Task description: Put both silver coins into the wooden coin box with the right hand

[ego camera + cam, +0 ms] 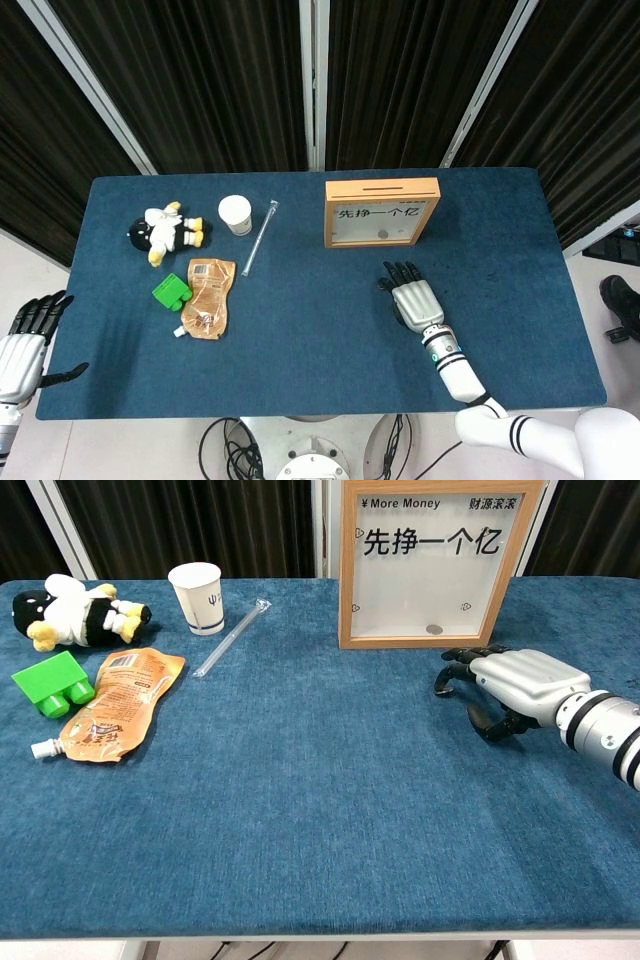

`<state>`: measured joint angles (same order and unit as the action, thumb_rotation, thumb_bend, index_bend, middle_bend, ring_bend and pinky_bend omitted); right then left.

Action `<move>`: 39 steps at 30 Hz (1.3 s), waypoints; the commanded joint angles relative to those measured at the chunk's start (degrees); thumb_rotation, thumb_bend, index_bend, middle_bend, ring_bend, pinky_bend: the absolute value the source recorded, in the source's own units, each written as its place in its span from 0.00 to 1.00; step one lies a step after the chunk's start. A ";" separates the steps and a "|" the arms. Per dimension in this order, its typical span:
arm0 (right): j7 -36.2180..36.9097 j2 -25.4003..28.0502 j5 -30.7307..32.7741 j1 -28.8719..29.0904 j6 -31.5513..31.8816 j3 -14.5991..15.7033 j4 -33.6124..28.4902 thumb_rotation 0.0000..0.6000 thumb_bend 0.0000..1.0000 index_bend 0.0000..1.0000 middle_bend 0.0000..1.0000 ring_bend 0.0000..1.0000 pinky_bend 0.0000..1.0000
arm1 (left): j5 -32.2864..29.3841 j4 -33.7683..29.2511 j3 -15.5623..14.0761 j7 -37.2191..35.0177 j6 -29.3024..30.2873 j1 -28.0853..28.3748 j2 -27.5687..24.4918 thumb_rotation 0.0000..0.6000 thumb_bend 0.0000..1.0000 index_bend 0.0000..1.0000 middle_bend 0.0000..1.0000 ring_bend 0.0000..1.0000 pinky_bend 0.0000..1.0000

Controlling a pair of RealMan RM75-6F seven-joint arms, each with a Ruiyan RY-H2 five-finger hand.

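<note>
Wooden coin box (pixel 430 560) upright, one silver coin (pixel 434 629) inside; right hand (pixel 505 685) curled on cloth, grip unclear.

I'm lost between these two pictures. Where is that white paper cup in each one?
Head view: the white paper cup stands on the blue table, upper left of centre, seen from above, between the plush toy and the clear straw.
Chest view: the cup stands at the far edge, left of centre, seen from the side.
Shared landmark: the clear straw lies just right of the cup in both.
</note>
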<state>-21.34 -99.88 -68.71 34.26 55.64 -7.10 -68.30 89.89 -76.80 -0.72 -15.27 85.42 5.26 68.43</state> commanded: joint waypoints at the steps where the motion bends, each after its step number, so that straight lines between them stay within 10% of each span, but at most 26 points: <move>1: 0.08 0.59 -0.39 -0.84 0.94 0.57 -1.02 1.00 0.63 0.28 0.02 0.00 0.00 | 0.12 -0.14 -0.04 0.11 0.04 0.01 -0.05 1.00 0.09 0.06 0.01 0.00 0.00; 34: -1.01 9.10 -6.18 -11.10 10.52 7.87 -14.95 1.00 0.63 0.32 0.02 0.00 0.00 | 1.03 -1.08 -0.41 0.87 0.83 -0.25 -0.31 1.00 0.09 0.06 0.01 0.00 0.00; 39: 0.29 9.78 -8.93 -11.27 12.02 7.68 -14.72 1.00 0.50 0.25 0.02 0.00 0.00 | 0.97 -1.13 -0.39 0.95 0.73 -0.23 -0.30 1.00 0.09 0.06 0.01 0.00 0.00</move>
<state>-21.42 -90.36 -77.17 23.02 67.38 0.66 -83.11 90.86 -77.94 -1.11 -14.31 86.15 5.03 68.12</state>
